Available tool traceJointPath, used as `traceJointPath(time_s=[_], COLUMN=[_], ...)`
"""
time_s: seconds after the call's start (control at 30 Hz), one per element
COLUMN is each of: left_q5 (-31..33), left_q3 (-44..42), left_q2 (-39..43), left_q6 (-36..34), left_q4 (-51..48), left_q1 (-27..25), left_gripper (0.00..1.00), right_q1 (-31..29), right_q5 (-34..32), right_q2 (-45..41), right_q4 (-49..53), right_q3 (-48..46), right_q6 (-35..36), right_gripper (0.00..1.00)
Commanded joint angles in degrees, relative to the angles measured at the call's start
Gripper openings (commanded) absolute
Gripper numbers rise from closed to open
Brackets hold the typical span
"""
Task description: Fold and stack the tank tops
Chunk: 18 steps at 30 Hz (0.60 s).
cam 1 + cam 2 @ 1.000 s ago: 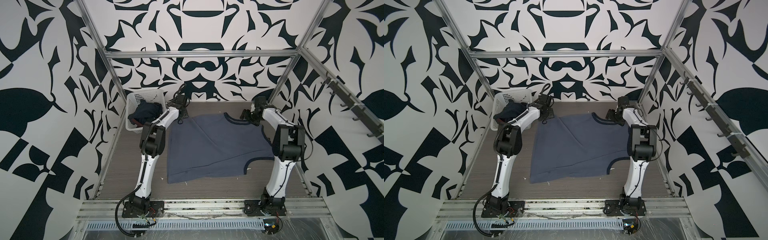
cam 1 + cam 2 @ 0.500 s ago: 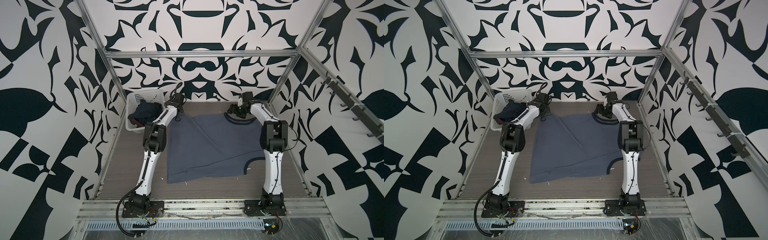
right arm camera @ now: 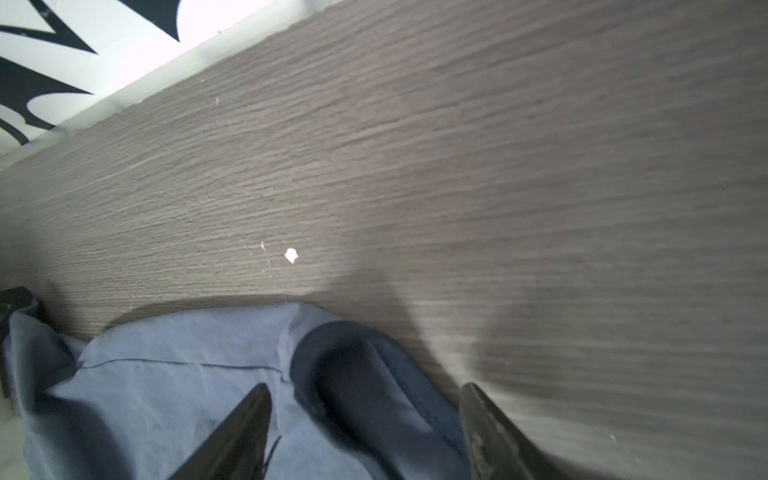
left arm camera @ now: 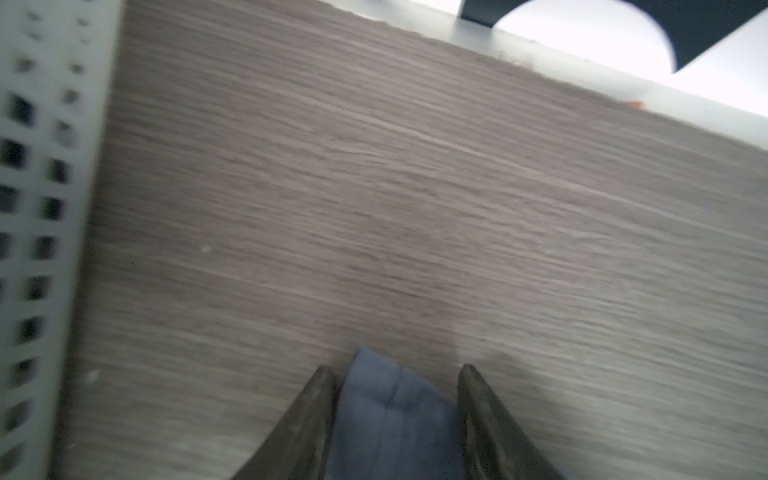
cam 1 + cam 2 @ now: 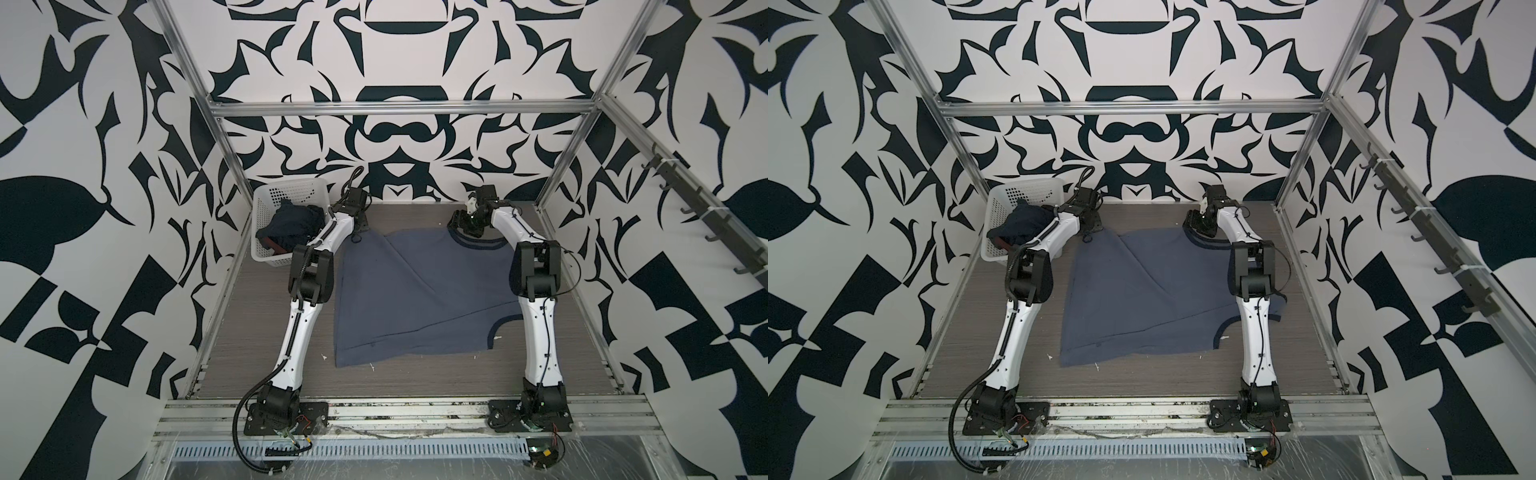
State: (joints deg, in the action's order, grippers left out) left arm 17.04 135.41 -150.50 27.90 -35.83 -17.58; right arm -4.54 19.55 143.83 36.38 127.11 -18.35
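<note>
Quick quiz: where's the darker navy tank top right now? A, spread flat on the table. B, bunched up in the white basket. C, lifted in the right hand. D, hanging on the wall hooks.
B: the navy tank top lies crumpled inside the white basket, while only the slate-blue one is spread on the table.

Both my arms reach far forward, elbows raised. My left gripper (image 4: 397, 368) is low at eleven o'clock, jaws partly apart. My right gripper (image 3: 365, 384) is low at one o'clock, jaws wider.
</note>
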Motion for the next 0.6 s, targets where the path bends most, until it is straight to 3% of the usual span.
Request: traceJointPath(time_s=[0.0, 0.23, 0.5, 0.57], left_q5=[-1.26, -1.39, 1.17, 2.41], left_q3=[0.99, -0.18, -7.04, -9.92], left_q2=[-1.87, -0.65, 5.52, 8.00], left_q6=[-0.02, -0.74, -1.94, -2.44], left_q4=[-1.12, 0.01, 3.93, 6.12], left_q1=[0.38, 0.49, 0.51, 0.51], left_gripper=[0.42, 0.26, 0.03, 0.00], right_q1=[-0.98, -1.74, -1.68, -1.49], right_q5=[1.66, 3.24, -0.49, -2.36], right_q2=[0.27, 4.04, 1.97, 1.11], right_q4=[1.66, 5.19, 5.19, 5.19], right_q3=[4.20, 10.75, 10.91, 10.84], right_q6=[1.03, 1.42, 1.83, 1.98], right_gripper=[0.66, 0.45, 0.01, 0.00])
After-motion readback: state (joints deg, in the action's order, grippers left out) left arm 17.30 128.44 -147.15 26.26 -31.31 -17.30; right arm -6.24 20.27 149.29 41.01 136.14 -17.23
